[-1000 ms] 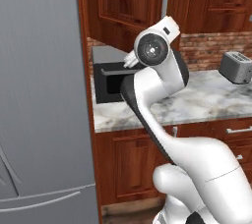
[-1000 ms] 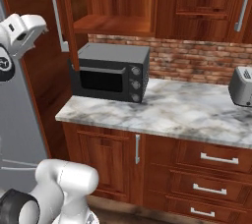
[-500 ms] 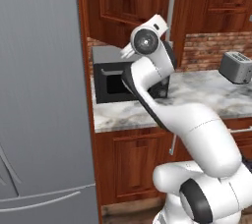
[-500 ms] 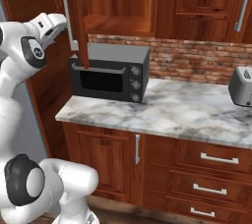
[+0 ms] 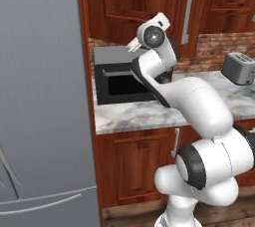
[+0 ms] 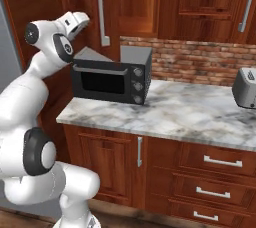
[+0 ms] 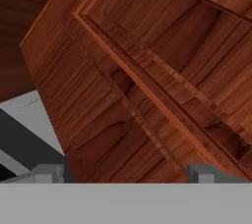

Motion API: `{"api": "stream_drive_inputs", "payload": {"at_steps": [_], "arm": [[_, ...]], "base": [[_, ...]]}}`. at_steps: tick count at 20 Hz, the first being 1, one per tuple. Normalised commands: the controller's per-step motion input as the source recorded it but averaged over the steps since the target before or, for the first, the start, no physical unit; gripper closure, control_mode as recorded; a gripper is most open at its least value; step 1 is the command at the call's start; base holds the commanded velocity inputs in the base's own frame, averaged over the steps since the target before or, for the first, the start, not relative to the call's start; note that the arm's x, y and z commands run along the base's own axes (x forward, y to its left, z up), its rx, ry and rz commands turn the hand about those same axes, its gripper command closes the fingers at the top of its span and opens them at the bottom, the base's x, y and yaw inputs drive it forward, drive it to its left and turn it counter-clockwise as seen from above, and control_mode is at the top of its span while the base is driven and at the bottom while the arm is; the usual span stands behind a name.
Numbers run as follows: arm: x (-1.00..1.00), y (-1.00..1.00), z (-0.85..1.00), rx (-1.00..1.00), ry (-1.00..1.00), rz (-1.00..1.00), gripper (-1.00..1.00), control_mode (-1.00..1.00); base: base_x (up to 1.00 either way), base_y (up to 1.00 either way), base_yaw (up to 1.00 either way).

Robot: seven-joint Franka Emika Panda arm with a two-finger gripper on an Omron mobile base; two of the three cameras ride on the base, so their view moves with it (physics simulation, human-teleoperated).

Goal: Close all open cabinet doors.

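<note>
Tool [image 6: 80,20] raised against the cabinet door [image 6: 85,7] above the microwave [image 6: 112,74], apparently to push it shut. Fingertips [image 7: 47,173] spread apart, holding nothing.

A marble-patterned counter [image 6: 200,114] runs along a red brick backsplash [image 6: 200,62]. A black microwave [image 6: 112,74] stands at the counter's left end, a silver toaster [image 5: 240,67] well apart toward the right. Below are reddish-brown base cabinets with a door [image 6: 107,164] and drawer fronts [image 6: 217,161] with short horizontal handles. A large plain grey fridge [image 5: 42,96] stands at the left.
</note>
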Motion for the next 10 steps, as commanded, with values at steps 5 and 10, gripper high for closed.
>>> {"api": "stream_drive_inputs", "payload": {"at_steps": [5, 10], "arm": [[0.63, -0.42, 0.0, 0.0, 0.0, 0.06, -1.0, -1.0], [0.66, -0.39, 0.0, 0.0, 0.0, 0.06, -1.0, -1.0]], "base": [[0.0, 0.0, 0.0], [0.0, 0.0, 0.0]]}}
